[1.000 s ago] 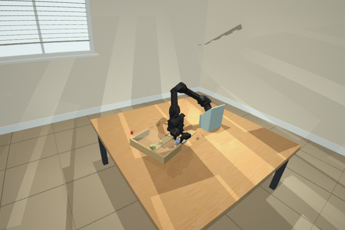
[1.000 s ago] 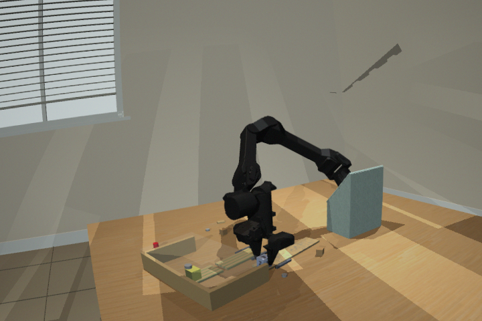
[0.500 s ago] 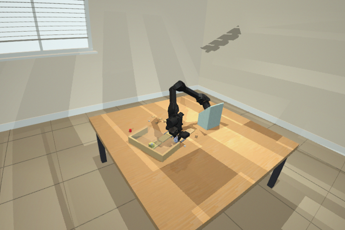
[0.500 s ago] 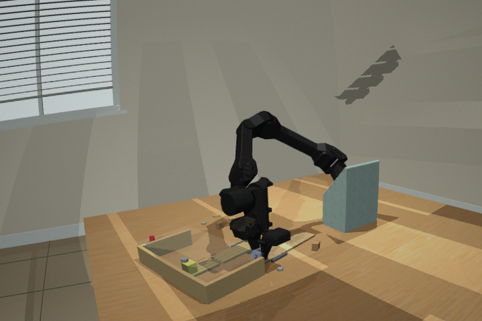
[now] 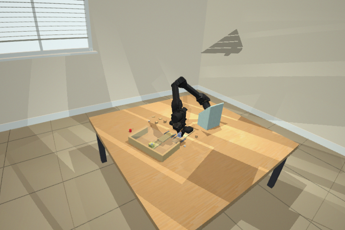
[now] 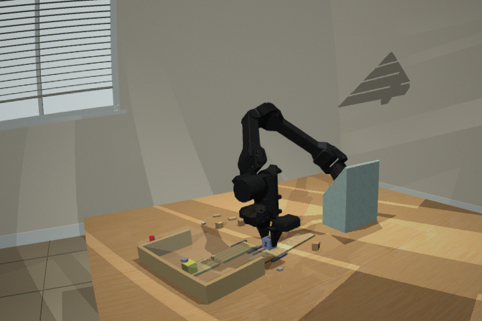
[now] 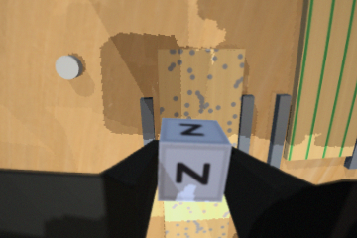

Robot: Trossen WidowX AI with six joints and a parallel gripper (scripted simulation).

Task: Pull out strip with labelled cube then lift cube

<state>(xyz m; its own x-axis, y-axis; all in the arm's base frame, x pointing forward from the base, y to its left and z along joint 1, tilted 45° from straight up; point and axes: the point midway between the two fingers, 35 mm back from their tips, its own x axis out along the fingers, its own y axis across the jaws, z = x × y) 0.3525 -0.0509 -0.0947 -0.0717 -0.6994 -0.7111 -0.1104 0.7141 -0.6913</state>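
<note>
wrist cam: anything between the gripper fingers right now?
Yes. In the wrist view the N-labelled cube sits clamped between the two fingers of the gripper, above the dotted strip.

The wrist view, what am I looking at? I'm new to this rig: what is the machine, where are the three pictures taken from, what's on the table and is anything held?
The machine is one black jointed arm ending in a two-finger gripper. The top and exterior views look at the table from across the room. The wrist view comes from a camera on the arm, looking down past the dark fingers.

Between those fingers is the labelled cube, pale blue-grey with a black N, and the gripper is shut on it. Below it lies the dotted strip, flanked by thin grey rails. To the right is a green-lined strip.

Also on the table: an open shallow tray with a yellow-green block inside, a blue-green wedge-shaped panel, a small red piece and a few tan cubes.
</note>
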